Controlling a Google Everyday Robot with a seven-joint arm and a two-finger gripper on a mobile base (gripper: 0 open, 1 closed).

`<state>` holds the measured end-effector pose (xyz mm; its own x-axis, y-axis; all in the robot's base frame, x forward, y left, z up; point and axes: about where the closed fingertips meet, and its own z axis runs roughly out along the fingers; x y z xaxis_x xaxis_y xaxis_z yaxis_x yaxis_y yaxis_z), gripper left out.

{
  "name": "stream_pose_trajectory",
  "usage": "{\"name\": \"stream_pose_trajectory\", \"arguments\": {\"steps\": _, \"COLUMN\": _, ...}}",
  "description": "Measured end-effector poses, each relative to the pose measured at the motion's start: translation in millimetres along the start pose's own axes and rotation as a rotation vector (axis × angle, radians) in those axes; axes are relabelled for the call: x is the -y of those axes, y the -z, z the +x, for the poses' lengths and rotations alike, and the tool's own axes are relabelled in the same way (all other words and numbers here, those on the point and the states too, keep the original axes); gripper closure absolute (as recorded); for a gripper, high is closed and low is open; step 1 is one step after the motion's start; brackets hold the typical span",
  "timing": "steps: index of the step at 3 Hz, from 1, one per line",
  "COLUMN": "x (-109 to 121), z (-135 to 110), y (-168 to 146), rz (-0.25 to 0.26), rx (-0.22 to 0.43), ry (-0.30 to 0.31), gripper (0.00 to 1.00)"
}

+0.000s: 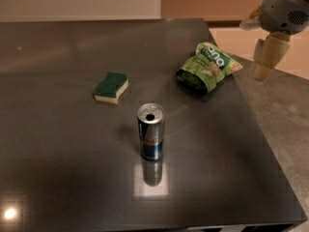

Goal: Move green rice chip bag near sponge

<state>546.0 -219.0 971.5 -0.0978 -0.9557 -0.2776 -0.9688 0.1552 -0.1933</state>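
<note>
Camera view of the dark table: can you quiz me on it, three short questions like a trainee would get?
1. True or false: the crumpled light-green foil chip bag touches the small green-topped yellow sponge.
2. Which stands upright nearer the camera than both? A) blue-and-silver metal drink can B) glass bottle C) mug
3. Where is the robot's hand?
Key: 1 false, they lie apart. 2 A. 3 Upper right of the view, right of the bag, not touching it.
</note>
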Motion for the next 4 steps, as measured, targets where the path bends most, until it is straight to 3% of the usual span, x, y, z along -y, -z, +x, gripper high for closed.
{"name": "stream_pose_trajectory", "arguments": {"steps": 2, "x": 44.7, "z": -27.4, "y": -56.7, "rz": -0.058, "rx": 0.013, "ry": 0.110, "gripper": 0.00}}
{"name": "stream_pose_trajectory", "arguments": {"steps": 3, "x": 61.9, "z": -30.9, "y": -76.4, "rz": -0.038, "rx": 0.006, "ry": 0.203, "gripper": 0.00}}
{"name": "stream_pose_trajectory", "arguments": {"steps": 4, "x": 40.0, "z": 4.9, "y": -94.8, "rz": -0.016, "rx": -0.018, "ry": 0.263, "gripper": 0.00}}
